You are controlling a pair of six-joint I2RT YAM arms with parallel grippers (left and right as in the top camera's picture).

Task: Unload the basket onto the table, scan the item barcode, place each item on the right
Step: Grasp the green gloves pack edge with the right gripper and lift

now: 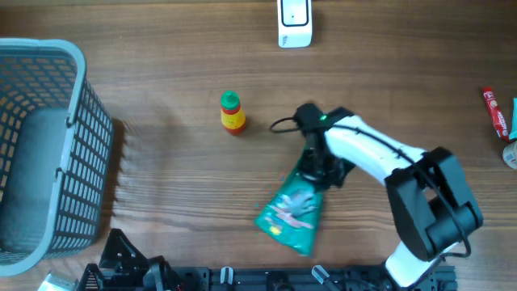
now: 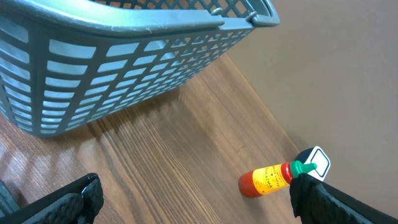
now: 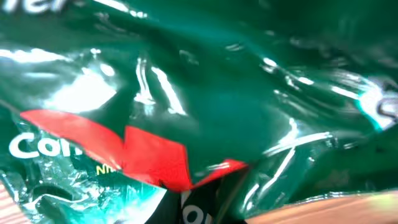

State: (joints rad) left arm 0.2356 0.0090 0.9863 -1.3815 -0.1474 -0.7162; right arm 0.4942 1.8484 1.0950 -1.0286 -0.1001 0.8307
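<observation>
A green foil snack bag point(image 1: 291, 212) lies flat on the wooden table, right of centre. My right gripper point(image 1: 317, 166) is down on the bag's upper end. In the right wrist view the bag point(image 3: 186, 93) fills the frame, and its creases run together at the bottom centre where the jaws pinch it; the fingers themselves are hidden. The white scanner point(image 1: 294, 23) stands at the table's far edge. At the near left edge, my left gripper point(image 2: 205, 208) hangs open above bare wood with nothing between its fingers. No barcode shows in any view.
A small red and yellow sauce bottle point(image 1: 232, 111) with a green cap stands left of the right arm, and also shows in the left wrist view point(image 2: 268, 179). A grey plastic basket point(image 1: 40, 145) fills the left side. A red packet point(image 1: 497, 113) lies at the right edge.
</observation>
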